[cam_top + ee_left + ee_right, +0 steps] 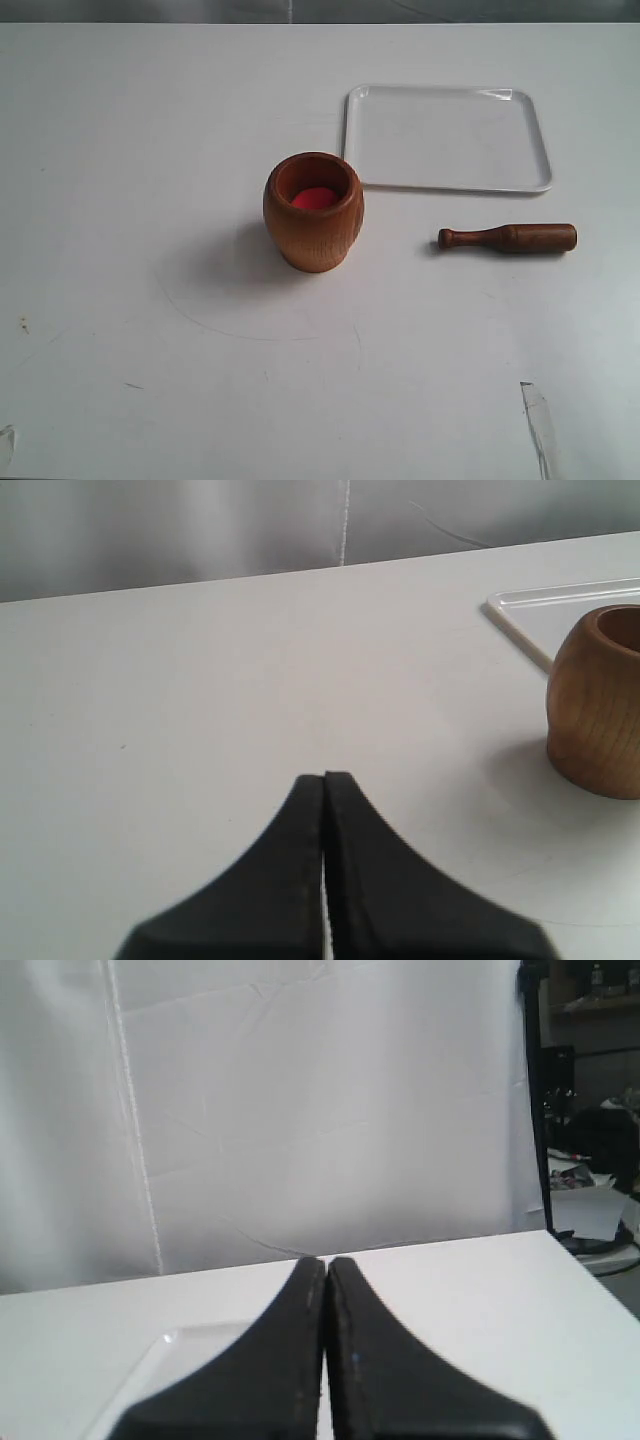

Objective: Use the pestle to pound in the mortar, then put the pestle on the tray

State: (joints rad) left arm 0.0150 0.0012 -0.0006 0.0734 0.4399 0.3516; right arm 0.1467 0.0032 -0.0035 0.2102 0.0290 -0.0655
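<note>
Three task things sit on the white table (150, 150) in your exterior view. The mortar (313, 212) stands upright near the middle, with something red (314, 198) at its bottom. The tray (447, 140) lies flat behind it and to the right, its near left corner just beside the mortar's rim (whether they touch cannot be told from here). The pestle (508, 238) lies on its side on the table in front of the tray, apart from it, its small knob pointing toward the mortar and its thick end pointing away.

From your left wrist view, the left gripper (324, 778) hangs over bare table with its two dark fingers pressed together and nothing between them. The mortar (600, 715) stands well off to one side of it, with a corner of the tray (560, 600) behind.

From your right wrist view, the right gripper (326, 1263) also has its fingers together and holds nothing. Part of the tray (150, 1380) shows beneath it, with a white curtain (300, 1110) beyond the table's edge.
</note>
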